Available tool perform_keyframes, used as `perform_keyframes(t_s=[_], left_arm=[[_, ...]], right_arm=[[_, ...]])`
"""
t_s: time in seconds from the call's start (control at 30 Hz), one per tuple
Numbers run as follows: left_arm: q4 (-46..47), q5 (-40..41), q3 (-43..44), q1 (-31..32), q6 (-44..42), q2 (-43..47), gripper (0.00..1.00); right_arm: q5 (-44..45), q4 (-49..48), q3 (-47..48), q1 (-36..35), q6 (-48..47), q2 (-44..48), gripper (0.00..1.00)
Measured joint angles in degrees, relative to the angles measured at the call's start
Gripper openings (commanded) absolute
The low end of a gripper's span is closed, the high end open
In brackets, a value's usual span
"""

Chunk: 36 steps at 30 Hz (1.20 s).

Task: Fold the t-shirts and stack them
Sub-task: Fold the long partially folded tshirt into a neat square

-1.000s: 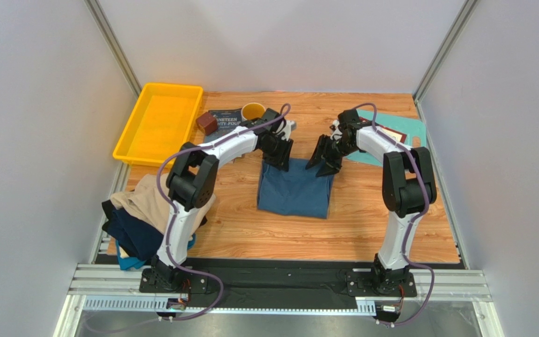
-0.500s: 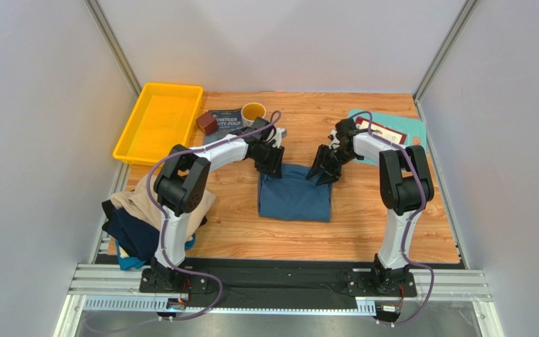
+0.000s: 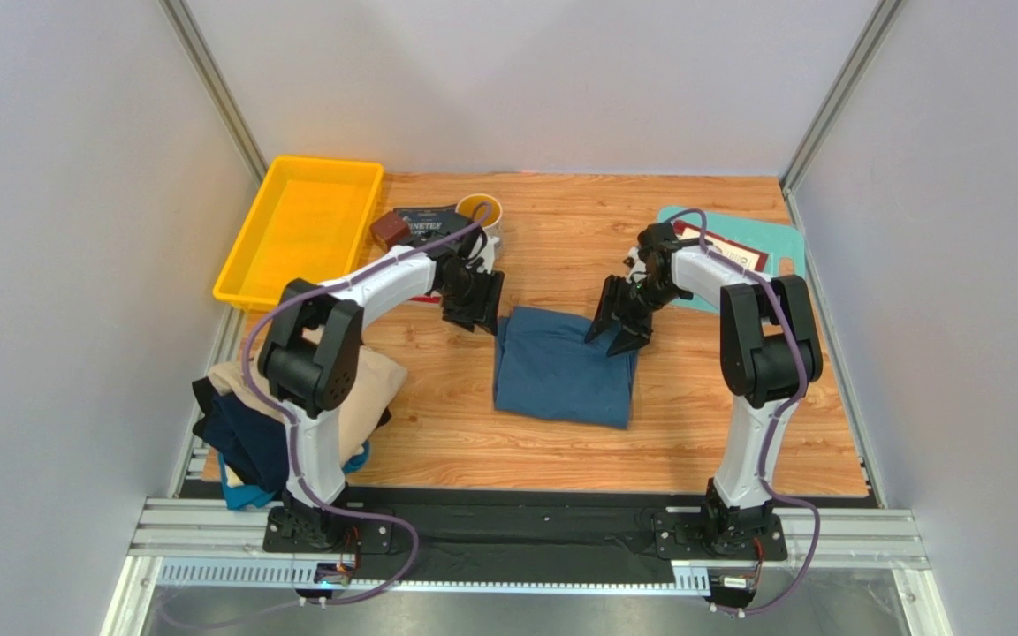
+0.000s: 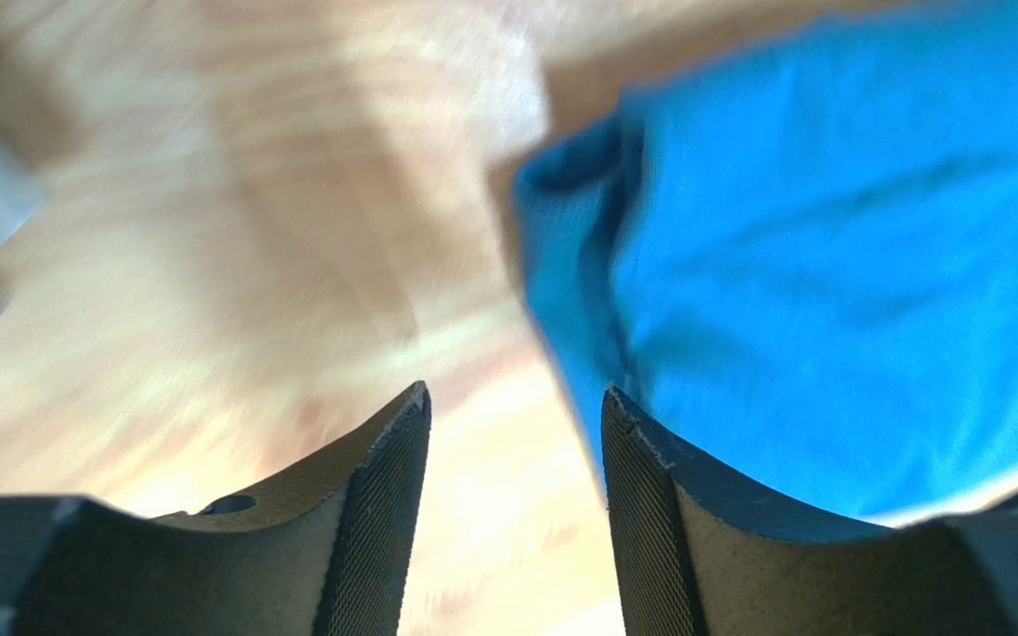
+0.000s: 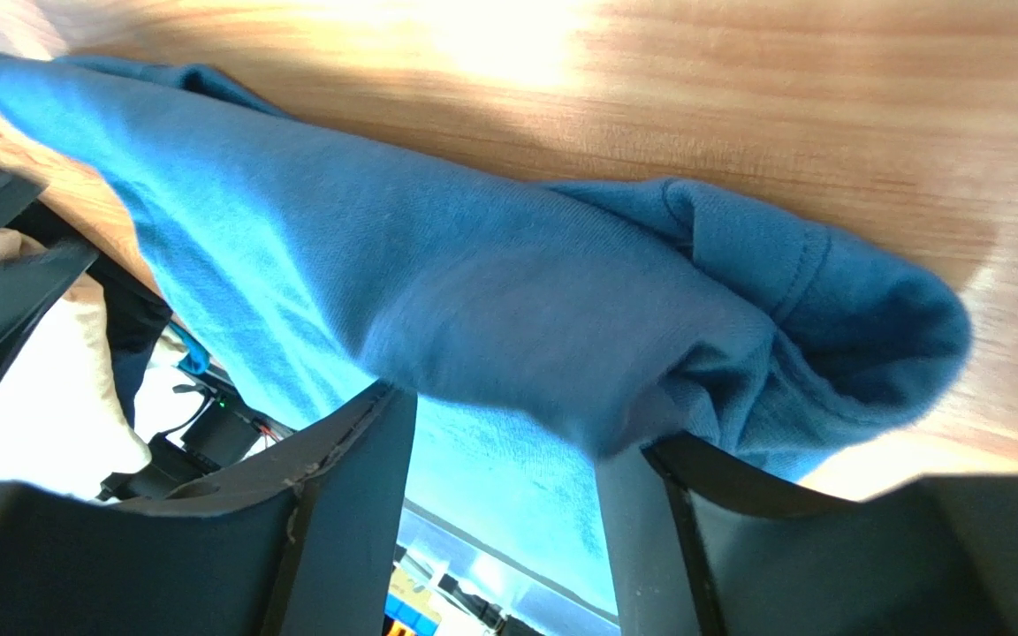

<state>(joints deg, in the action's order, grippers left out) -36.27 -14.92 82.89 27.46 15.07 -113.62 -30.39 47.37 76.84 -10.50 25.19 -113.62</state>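
A large teal-blue t-shirt (image 3: 565, 371) lies folded into a rough rectangle on the wooden table (image 3: 708, 425). My left gripper (image 3: 472, 302) sits low just left of its far-left corner. In the left wrist view that gripper (image 4: 514, 398) is open, with only bare wood between its fingers and the shirt (image 4: 846, 265) to the right. My right gripper (image 3: 621, 321) is at the shirt's far-right corner. Its fingers (image 5: 508, 424) stand apart under a thick fold of the shirt (image 5: 475, 278), which rests across their tips. More t-shirts are piled at the near left: beige (image 3: 276, 384) over dark navy (image 3: 242, 444).
A yellow tray (image 3: 299, 232) stands at the far left. Beside it are a brown block (image 3: 391, 233), a dark book (image 3: 424, 220) and a yellow mug (image 3: 479, 210). A flat teal cutting board (image 3: 753, 252) lies at the far right, behind the right arm.
The left gripper has opened, let go of the shirt's far-left corner and slid left onto bare wood. The shirt's far edge has dropped flat. The right gripper has sunk slightly at its corner.
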Motion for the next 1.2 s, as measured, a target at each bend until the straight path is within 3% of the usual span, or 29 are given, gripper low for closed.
perform_keyframes(t_s=[0.1, 0.27, 0.73, 1.2], left_arm=[[-1.33, -0.76, -2.03, -1.42, 0.07, 4.79, 0.63], [0.15, -8.74, -8.0, -3.93, 1.07, 9.29, 0.63], [13.86, -28.0, -21.38, -4.39, 11.61, 4.94, 0.64], [21.68, -34.01, -21.42, -4.02, 16.92, 1.2, 0.63]], right_arm=[[0.17, 1.4, 1.38, 0.11, -0.61, 0.0, 0.59], [-0.07, 2.71, 2.75, 0.13, -1.49, -0.13, 0.59], [-0.61, 4.17, 3.32, -1.75, -2.54, -2.99, 0.58], [-0.74, 4.26, 3.04, -1.73, -2.56, -3.1, 0.57]])
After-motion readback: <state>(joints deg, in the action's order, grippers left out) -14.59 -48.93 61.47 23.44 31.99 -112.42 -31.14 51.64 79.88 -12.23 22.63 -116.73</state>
